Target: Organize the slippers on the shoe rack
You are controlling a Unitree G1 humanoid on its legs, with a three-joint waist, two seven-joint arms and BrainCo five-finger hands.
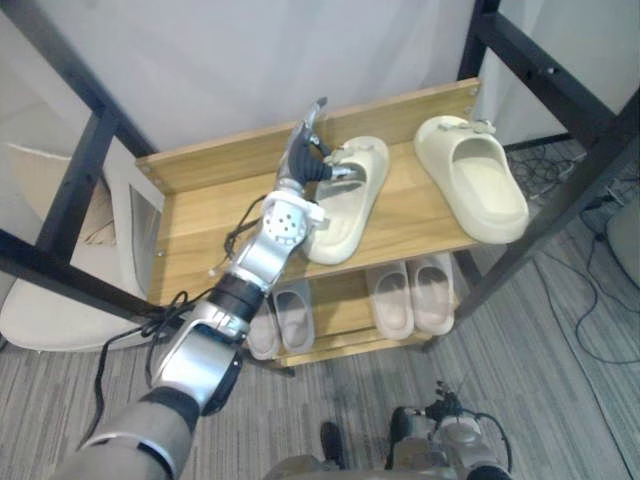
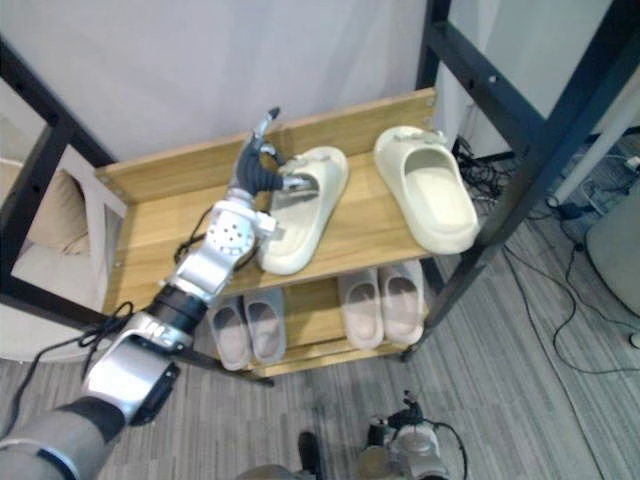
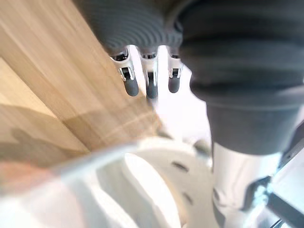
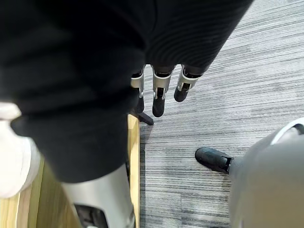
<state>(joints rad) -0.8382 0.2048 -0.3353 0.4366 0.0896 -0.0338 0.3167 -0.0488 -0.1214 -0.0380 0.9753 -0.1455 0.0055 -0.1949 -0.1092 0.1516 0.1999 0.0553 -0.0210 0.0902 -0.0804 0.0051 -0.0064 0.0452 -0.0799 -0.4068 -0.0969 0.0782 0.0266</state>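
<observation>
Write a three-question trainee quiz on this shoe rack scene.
1. True or false: the left robot hand is at the left cream slipper on the top shelf.
2. Multiple choice: how many slippers lie on the lower shelf? A) two B) four C) six
3. Fill in: the right robot hand hangs above the grey ___.

Key: 1 true; 2 B; 3 floor.

Cream slipper and its mate apart atop the wooden shoe rack (two paler pairs below)
</observation>
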